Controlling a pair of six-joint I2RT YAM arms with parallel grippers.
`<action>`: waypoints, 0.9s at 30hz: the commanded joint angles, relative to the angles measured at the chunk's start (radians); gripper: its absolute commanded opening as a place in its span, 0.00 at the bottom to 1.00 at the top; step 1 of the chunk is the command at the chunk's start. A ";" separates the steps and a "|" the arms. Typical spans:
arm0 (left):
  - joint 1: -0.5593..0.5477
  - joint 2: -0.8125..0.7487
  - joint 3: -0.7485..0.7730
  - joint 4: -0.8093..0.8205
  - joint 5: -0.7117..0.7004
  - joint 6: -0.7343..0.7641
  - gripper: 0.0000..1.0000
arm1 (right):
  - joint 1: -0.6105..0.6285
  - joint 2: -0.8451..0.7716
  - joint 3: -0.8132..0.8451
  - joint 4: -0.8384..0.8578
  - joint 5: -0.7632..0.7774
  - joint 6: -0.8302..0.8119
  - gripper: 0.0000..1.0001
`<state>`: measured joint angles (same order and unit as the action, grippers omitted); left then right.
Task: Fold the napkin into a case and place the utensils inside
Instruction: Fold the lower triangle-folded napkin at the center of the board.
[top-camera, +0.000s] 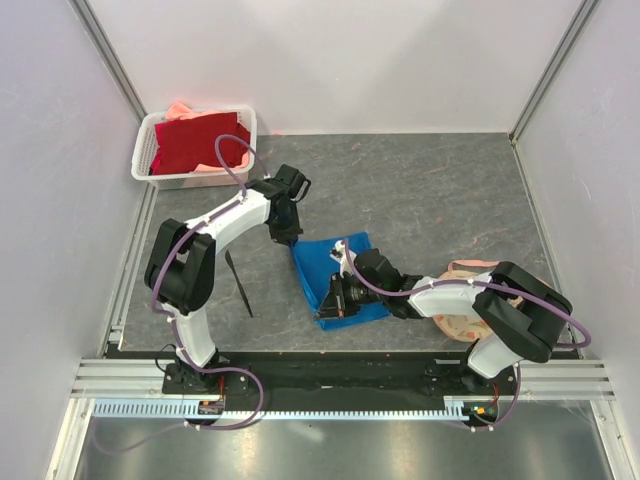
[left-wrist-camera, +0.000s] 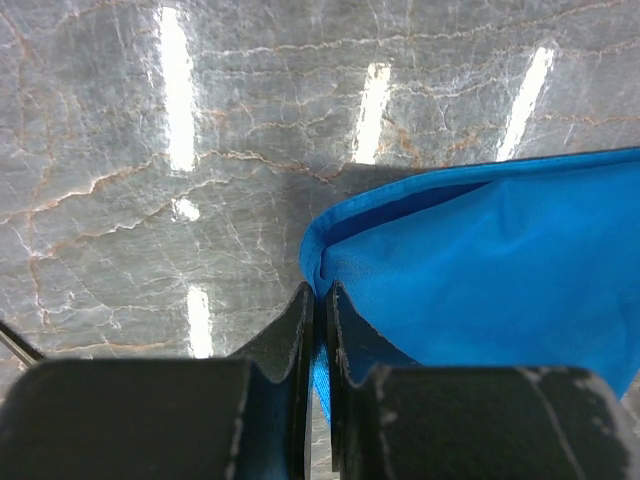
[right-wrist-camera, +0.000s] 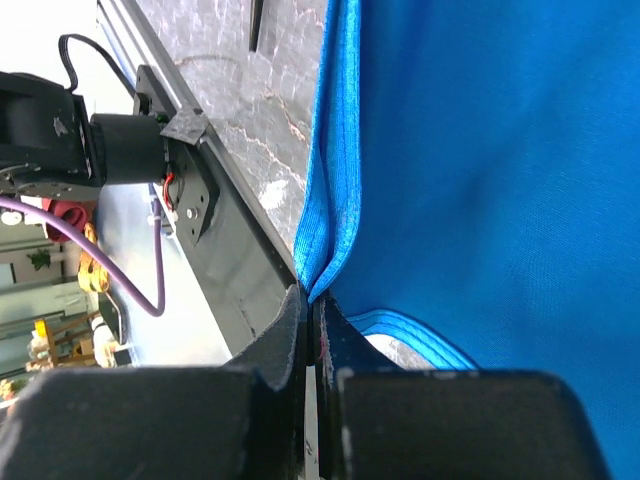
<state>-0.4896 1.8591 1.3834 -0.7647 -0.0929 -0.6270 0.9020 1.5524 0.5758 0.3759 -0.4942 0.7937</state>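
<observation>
Inside white walls, on a grey marbled table (top-camera: 430, 190). At the middle, lying as a partly doubled blue patch: the napkin (top-camera: 335, 262), not yet a narrow case. Pinched at its far left corner by the left gripper (top-camera: 291, 238), jaws nearly together on the hem. Pinched at its near edge by the right gripper (top-camera: 335, 300), jaws tight on two layers of hem.

Judged to be in the folding step, with nothing placed inside yet. Next, probably: lift both held edges together and carry them over the rest of the cloth, keeping the layers even.

At the far left, a white basket (top-camera: 150, 160) holding a dark red cloth (top-camera: 200, 140), well apart. At the near right, under the right arm, a round floral mat (top-camera: 462, 325), partly hidden, near the napkin and perhaps easy to brush. To the left of the napkin, apart from it, only one thin black utensil (top-camera: 240, 285) seen, clear of the fold.
</observation>
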 joint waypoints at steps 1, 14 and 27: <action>0.051 -0.034 0.009 0.140 -0.042 0.046 0.02 | 0.028 -0.009 0.010 -0.087 -0.058 -0.002 0.00; 0.088 -0.012 -0.102 0.292 0.200 0.062 0.02 | 0.069 0.112 0.067 -0.094 -0.034 0.009 0.40; 0.088 -0.020 -0.129 0.312 0.229 0.053 0.02 | -0.188 0.116 0.354 -0.406 0.040 -0.171 0.70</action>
<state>-0.4034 1.8587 1.2556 -0.4931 0.1120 -0.5957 0.7933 1.6390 0.8207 0.0685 -0.4992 0.6994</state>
